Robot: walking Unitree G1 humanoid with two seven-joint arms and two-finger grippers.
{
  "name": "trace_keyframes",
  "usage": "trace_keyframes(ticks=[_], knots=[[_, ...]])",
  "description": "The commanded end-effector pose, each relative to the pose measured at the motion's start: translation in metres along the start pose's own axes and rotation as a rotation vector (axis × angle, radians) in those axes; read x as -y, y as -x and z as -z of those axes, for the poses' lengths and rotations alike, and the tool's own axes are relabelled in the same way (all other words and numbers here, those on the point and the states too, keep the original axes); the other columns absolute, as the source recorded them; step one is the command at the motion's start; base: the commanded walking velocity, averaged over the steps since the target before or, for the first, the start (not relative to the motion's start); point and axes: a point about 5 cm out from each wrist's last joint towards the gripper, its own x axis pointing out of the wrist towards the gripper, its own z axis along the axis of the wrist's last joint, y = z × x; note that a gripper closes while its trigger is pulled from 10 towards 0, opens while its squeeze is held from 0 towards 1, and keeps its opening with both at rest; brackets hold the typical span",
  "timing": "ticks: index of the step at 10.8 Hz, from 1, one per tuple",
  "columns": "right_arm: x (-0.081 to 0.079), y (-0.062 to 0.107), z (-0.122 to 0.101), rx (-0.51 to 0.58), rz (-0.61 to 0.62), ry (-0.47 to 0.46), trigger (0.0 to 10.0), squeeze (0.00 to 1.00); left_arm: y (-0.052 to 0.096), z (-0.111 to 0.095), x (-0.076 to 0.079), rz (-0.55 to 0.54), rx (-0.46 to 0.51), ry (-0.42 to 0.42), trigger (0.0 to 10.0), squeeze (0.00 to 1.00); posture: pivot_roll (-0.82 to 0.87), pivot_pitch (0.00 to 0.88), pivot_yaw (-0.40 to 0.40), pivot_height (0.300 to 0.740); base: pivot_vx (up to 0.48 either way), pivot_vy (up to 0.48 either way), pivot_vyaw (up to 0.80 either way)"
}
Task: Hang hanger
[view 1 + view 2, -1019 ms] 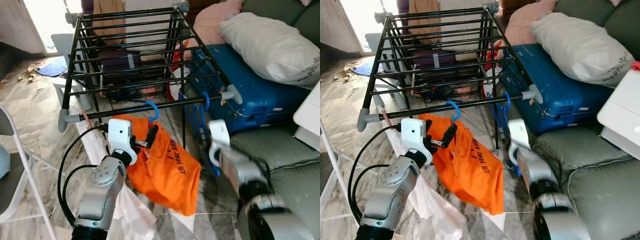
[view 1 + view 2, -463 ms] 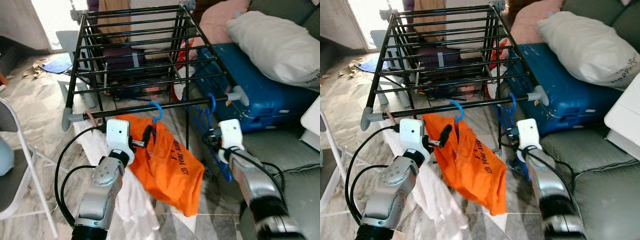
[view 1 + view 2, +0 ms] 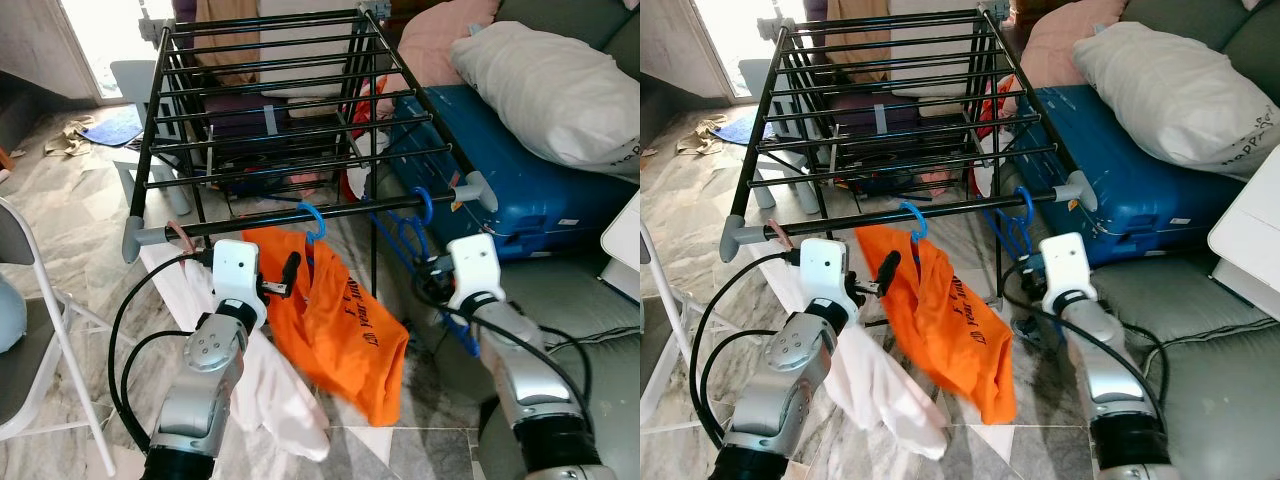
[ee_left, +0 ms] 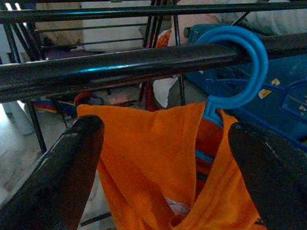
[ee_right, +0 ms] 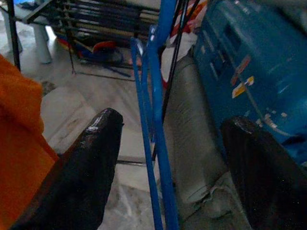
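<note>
Hanger [image 3: 312,222] with orange shirt [image 3: 345,325] hangs hooked on my drying rack's front bar [image 3: 300,215]. My left gripper [image 4: 158,163] sits spread before it; my right gripper [image 5: 168,158] spread around a bare blue hanger [image 5: 156,120].

A cluttered room with a marble-patterned floor [image 3: 60,215] — a blue suitcase [image 3: 505,170] propped against a grey sofa [image 3: 590,330], a white pillow [image 3: 545,85] on top — daylight from the far doorway [image 3: 105,40].

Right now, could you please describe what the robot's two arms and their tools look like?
Both arms are silver metal with rounded joints, and each wrist carries a white boxy housing. The left tool and the right tool each have two long black fingers. Black cables loop beside the left arm and trail by the right.
</note>
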Motion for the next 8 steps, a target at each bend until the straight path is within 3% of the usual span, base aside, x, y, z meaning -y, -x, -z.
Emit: trace_keyframes(ticks=[1, 3, 8], knots=[[0.0028, 0.0037, -0.0032, 0.007, 0.024, 0.004, 10.0, 1.00, -0.0012, -0.0020, -0.0005, -0.007, 0.011, -0.006, 10.0, 0.00, -0.19, 0.000, 0.026, 0.740, 0.000, 0.000, 0.00], [0.0040, 0.0097, -0.0036, 0.005, 0.060, 0.000, 10.0, 1.00, -0.0009, -0.0012, 0.0016, 0.000, 0.010, -0.014, 10.0, 0.00, -0.20, 0.000, 0.024, 0.740, 0.000, 0.000, 0.00], [0.0076, 0.0074, -0.0075, 0.005, 0.075, 0.000, 10.0, 1.00, -0.0034, -0.0020, 0.0029, -0.003, 0.013, -0.026, 10.0, 0.00, -0.20, 0.000, 0.022, 0.740, -0.263, 0.000, 0.00]])
